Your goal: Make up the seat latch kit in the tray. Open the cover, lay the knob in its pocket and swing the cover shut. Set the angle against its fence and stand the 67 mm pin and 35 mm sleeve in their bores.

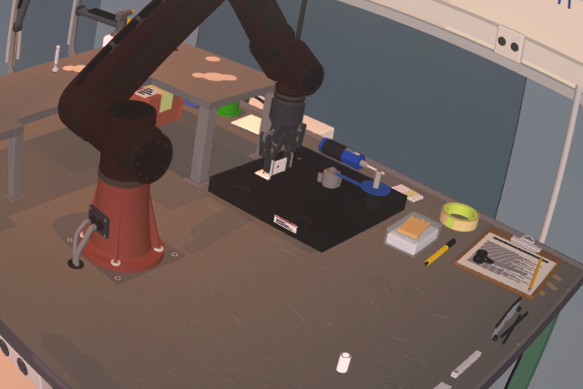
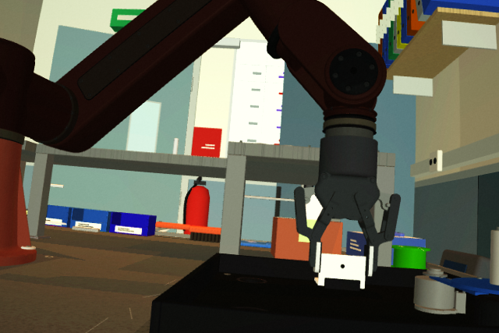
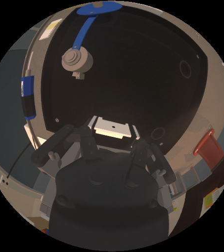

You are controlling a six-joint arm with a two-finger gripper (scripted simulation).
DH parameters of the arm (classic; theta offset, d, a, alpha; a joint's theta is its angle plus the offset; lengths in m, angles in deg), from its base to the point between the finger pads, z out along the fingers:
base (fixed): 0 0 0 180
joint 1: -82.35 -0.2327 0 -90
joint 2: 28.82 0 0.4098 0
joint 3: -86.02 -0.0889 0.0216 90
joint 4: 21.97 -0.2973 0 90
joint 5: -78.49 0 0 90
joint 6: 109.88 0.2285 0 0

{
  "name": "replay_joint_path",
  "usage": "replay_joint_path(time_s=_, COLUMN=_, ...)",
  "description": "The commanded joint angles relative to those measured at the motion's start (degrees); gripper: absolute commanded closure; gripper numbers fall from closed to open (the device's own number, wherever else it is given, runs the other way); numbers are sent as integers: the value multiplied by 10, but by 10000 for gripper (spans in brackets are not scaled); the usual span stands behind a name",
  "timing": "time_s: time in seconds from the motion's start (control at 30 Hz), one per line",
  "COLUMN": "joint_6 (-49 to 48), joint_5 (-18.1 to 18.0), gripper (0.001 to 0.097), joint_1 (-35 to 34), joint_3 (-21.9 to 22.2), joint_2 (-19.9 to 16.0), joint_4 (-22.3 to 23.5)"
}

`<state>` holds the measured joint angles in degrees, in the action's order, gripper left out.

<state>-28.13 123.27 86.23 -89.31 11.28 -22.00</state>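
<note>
My gripper (image 1: 277, 166) (image 2: 342, 267) (image 3: 113, 132) stands low over the back left part of the black tray (image 1: 306, 196). The white angle (image 1: 273, 169) (image 2: 342, 269) (image 3: 113, 129) sits between its fingers, held, with its foot resting on the tray. The blue cover (image 1: 365, 184) (image 3: 89, 22) lies swung across the tray, with a grey knob (image 1: 330, 177) (image 2: 437, 293) (image 3: 76, 60) at its free end and a pivot post (image 1: 376, 178). A white sleeve (image 1: 344, 362) stands on the near table. A white pin (image 1: 56, 58) stands on the far left bench. Empty bores (image 3: 185, 69) (image 3: 158, 133) show in the tray.
The side bench's grey leg (image 1: 203, 144) stands just left of the tray. A blue-black tool (image 1: 341, 154) lies behind the tray. A clear box (image 1: 412, 233), tape roll (image 1: 458, 216), yellow pen (image 1: 440, 251) and clipboard (image 1: 506, 262) lie to the right.
</note>
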Motion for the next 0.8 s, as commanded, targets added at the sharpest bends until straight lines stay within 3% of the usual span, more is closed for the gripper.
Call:
replay_joint_path(time_s=0.0, joint_6=0, joint_5=0, gripper=321, joint_1=0, joint_3=1, joint_2=1, joint_4=0)
replay_joint_path(time_s=0.23, joint_6=0, joint_5=0, gripper=181, joint_1=0, joint_3=1, joint_2=1, joint_4=0)
replay_joint_path(time_s=0.77, joint_6=0, joint_5=6, gripper=181, joint_1=0, joint_3=2, joint_2=6, joint_4=0)
